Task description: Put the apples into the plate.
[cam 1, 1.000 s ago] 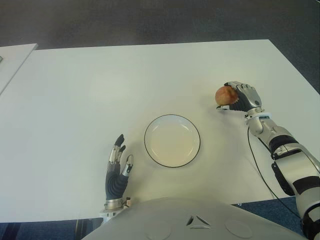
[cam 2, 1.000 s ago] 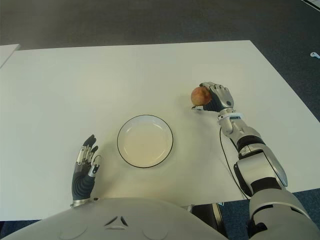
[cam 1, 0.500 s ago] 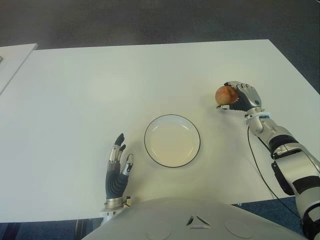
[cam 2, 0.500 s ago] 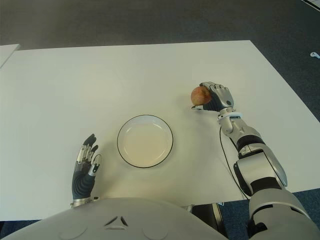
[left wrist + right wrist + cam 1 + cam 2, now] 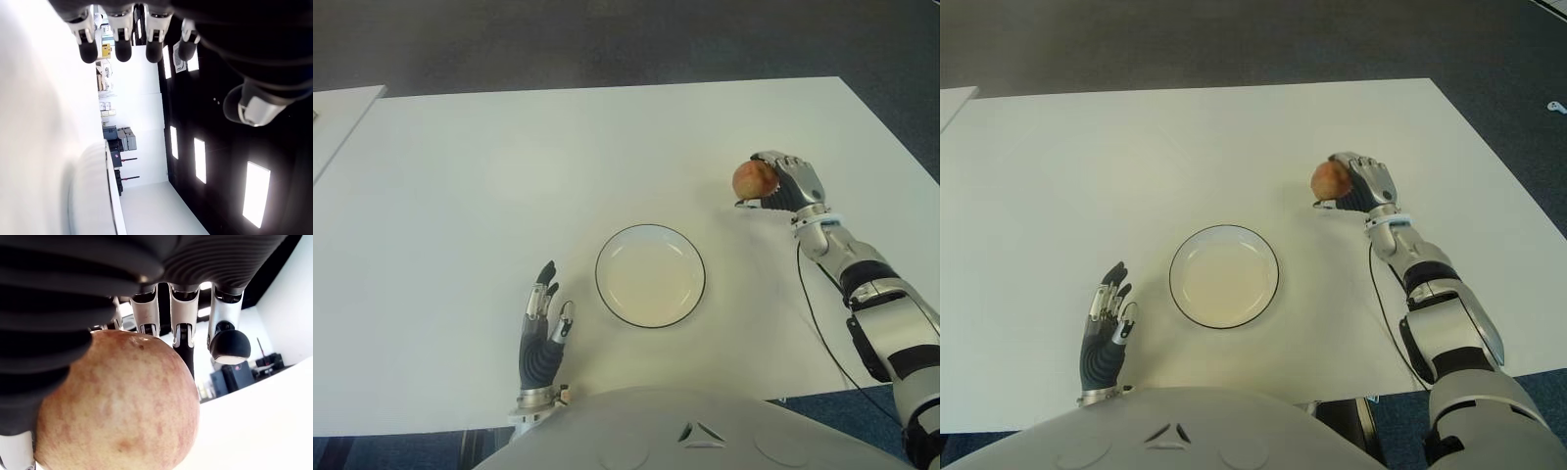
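On the white table (image 5: 607,147), over dark carpet (image 5: 607,39), right hand (image 5: 791,182) fingers grip the apple (image 5: 755,179).

A white table (image 5: 509,166) stands on dark, perhaps carpeted, floor (image 5: 607,39).

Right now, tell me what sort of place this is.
Likely a robotics lab or office test area: a bare white table on dark carpet, only a plate and the apple in the right hand.
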`<state>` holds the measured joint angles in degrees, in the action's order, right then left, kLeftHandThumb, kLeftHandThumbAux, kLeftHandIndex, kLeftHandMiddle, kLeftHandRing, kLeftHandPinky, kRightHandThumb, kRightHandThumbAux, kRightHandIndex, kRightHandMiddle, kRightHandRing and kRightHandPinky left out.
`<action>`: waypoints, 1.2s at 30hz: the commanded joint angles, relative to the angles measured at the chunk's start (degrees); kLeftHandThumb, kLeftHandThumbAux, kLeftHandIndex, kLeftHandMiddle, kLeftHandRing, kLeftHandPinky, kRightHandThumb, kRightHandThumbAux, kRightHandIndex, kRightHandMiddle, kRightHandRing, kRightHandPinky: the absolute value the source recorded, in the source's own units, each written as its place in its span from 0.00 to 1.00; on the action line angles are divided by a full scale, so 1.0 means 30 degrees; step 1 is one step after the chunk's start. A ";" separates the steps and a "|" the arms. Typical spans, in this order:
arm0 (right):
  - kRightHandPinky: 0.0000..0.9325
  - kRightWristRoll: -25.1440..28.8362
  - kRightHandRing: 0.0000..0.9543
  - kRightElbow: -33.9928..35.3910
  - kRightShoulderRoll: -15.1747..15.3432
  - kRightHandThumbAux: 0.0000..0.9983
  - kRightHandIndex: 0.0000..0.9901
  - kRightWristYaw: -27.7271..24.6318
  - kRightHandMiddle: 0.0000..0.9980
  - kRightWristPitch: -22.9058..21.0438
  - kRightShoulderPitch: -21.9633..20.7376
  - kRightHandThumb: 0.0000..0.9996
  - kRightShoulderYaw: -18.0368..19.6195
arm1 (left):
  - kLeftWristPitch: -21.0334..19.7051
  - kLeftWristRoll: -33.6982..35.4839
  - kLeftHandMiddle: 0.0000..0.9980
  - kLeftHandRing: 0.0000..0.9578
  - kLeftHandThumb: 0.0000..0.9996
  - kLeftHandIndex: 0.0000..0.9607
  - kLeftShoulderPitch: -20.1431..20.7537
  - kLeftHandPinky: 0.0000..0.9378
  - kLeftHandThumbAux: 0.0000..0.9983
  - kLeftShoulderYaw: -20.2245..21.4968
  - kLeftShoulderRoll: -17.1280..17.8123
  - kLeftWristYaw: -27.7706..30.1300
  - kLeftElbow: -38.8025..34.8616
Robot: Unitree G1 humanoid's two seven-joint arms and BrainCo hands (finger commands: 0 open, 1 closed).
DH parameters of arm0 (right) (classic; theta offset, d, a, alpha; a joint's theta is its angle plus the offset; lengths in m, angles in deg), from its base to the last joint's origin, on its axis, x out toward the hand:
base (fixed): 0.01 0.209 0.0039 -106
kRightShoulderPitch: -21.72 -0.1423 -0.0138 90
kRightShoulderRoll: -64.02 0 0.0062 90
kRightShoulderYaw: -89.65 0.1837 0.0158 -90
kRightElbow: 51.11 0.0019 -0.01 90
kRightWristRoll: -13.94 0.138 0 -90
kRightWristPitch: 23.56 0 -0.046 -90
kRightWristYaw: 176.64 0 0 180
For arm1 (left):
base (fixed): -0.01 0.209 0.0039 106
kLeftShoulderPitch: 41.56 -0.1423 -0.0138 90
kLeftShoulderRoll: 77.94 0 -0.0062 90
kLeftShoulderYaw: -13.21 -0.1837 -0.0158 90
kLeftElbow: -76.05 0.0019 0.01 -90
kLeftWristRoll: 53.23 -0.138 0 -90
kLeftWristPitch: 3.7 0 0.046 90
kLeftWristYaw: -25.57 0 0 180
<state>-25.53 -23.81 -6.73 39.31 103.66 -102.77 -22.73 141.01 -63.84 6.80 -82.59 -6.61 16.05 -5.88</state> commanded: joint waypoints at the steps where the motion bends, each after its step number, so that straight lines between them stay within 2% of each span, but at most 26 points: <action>1: 0.93 0.1287 0.92 0.5141 0.0142 0.71 0.45 -0.1369 0.89 0.0665 0.1455 0.72 0.0997 | -0.0328 0.0128 0.00 0.00 0.00 0.00 -0.0051 0.00 0.43 -0.0181 0.0022 0.0261 -0.0044; 6: 0.93 0.2266 0.92 0.9382 0.0361 0.71 0.45 -0.3230 0.89 0.0452 0.3242 0.72 0.1745 | -0.0403 0.0103 0.00 0.00 0.00 0.00 0.0004 0.00 0.43 -0.0248 -0.0046 0.0262 0.0045; 13: 0.91 0.3161 0.91 1.2437 0.0442 0.71 0.44 -0.5466 0.88 0.0534 0.4465 0.72 0.2438 | -0.0480 0.0381 0.00 0.00 0.00 0.00 0.0204 0.00 0.43 -0.0454 -0.0124 0.0378 0.0293; 26: 0.88 0.3435 0.89 1.5649 0.0018 0.72 0.44 -0.8869 0.87 0.0794 0.5253 0.71 0.3173 | -0.0242 0.0168 0.00 0.00 0.00 0.00 0.0440 0.00 0.43 -0.0606 -0.0218 0.0107 0.0514; 36: 0.89 0.2736 0.88 1.6765 -0.0232 0.72 0.44 -1.0267 0.86 0.2798 0.5999 0.71 0.2501 | -0.0162 -0.0444 0.00 0.00 0.00 0.00 0.0694 0.00 0.42 -0.0658 -0.0507 -0.0093 0.0657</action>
<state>-16.41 25.56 -6.78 9.31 109.70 -86.16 -14.30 140.64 -64.17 8.66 -84.44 -7.60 16.23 -4.69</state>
